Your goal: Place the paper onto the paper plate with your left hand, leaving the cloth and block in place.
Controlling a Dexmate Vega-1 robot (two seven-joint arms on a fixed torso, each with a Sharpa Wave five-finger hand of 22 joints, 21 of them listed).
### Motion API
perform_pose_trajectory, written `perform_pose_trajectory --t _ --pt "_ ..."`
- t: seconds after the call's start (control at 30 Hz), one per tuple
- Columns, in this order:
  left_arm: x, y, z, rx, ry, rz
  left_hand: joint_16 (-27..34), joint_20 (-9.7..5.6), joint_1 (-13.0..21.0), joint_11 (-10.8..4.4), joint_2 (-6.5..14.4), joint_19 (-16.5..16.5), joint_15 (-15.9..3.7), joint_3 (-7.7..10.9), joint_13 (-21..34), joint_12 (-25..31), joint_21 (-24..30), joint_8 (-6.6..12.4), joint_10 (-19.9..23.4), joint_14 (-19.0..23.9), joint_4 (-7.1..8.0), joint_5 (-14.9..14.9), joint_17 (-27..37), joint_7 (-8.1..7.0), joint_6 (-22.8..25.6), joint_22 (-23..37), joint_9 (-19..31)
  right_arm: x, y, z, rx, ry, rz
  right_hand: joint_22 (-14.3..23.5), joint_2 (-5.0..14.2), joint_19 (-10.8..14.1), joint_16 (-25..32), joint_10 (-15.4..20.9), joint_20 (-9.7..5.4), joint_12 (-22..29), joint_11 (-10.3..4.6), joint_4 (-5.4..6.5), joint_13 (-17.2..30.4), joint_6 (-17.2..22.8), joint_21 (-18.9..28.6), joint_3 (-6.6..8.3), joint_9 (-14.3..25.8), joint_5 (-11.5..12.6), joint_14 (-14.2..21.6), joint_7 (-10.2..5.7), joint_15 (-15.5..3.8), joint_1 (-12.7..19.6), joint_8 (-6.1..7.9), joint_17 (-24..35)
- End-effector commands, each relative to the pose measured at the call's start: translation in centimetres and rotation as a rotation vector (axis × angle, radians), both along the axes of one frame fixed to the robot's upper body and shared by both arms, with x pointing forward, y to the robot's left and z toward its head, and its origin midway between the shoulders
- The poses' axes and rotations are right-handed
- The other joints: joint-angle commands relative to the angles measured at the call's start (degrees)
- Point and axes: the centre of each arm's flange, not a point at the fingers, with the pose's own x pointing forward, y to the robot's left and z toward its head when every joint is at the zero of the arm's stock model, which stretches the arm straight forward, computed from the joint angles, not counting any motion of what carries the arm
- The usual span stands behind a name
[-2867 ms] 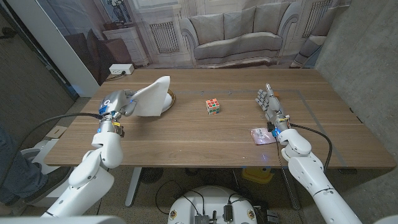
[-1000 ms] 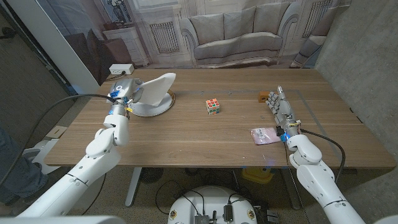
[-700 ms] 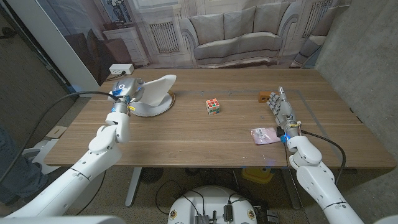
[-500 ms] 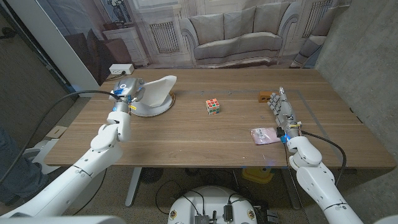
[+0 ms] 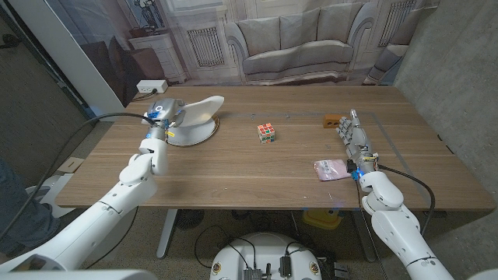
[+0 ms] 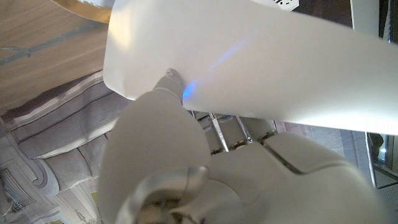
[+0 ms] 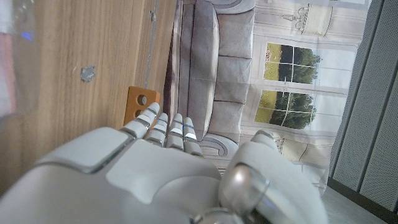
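I have the paper (image 5: 196,111) over the paper plate (image 5: 204,134), my left hand (image 5: 159,113) gripping its edge in its fingers (release remains). The right hand (image 5: 352,138) waits with fingers straight, holding nothing, by the cloth (image 5: 330,169); the block (image 5: 332,120) is untouched.

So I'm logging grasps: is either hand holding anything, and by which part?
The left hand holds the paper by its left edge, over the paper plate. The right hand holds nothing.
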Motion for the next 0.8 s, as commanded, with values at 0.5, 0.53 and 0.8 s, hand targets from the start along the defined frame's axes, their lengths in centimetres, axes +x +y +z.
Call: perform_pose_trajectory --t 0.5,0.53,0.8 --pt "2.9 0.8 -1.4 -0.020 0.080 0.000 -0.1 -0.15 -0.3 -0.04 0.0 -2.9 -5.92 0.42 0.0 -0.5 -0.8 -0.88 -1.0 -1.6 0.32 0.1 0.3 -0.19 -0.9 0.3 0.0 0.3 0.5 -0.3 -0.004 0.037 0.000 0.3 0.44 0.2 -0.1 0.5 0.10 0.5 0.21 -0.03 0.3 0.4 -0.3 -0.42 0.2 0.0 0.5 -0.31 -0.18 0.2 0.31 0.2" --pt "3.0 0.8 -1.5 -0.020 0.081 0.000 -0.1 -0.15 -0.3 -0.07 0.0 -3.1 -5.92 0.43 0.0 -0.5 -0.8 -0.93 -1.0 -1.7 0.32 0.1 0.3 -0.26 -1.0 0.3 0.0 0.3 0.5 -0.3 -0.003 0.038 -0.001 0.3 0.44 0.2 -0.1 0.5 0.09 0.5 0.21 -0.03 0.3 0.5 -0.3 -0.42 0.2 0.0 0.5 -0.29 -0.18 0.2 0.32 0.2" --pt "3.5 0.9 -1.9 -0.026 0.087 0.001 -0.3 -0.18 -0.4 -0.04 -0.1 -5.0 -5.72 0.50 -0.1 -0.9 -1.2 -1.26 -1.8 -3.2 0.32 0.1 0.2 -0.33 -1.4 0.2 -0.1 0.3 0.7 -0.4 -0.004 0.043 -0.002 0.3 0.46 0.2 -0.1 0.4 0.10 0.5 0.10 -0.05 0.3 0.4 -0.3 -0.45 0.2 0.0 0.5 -0.33 -0.17 0.3 0.31 0.2"
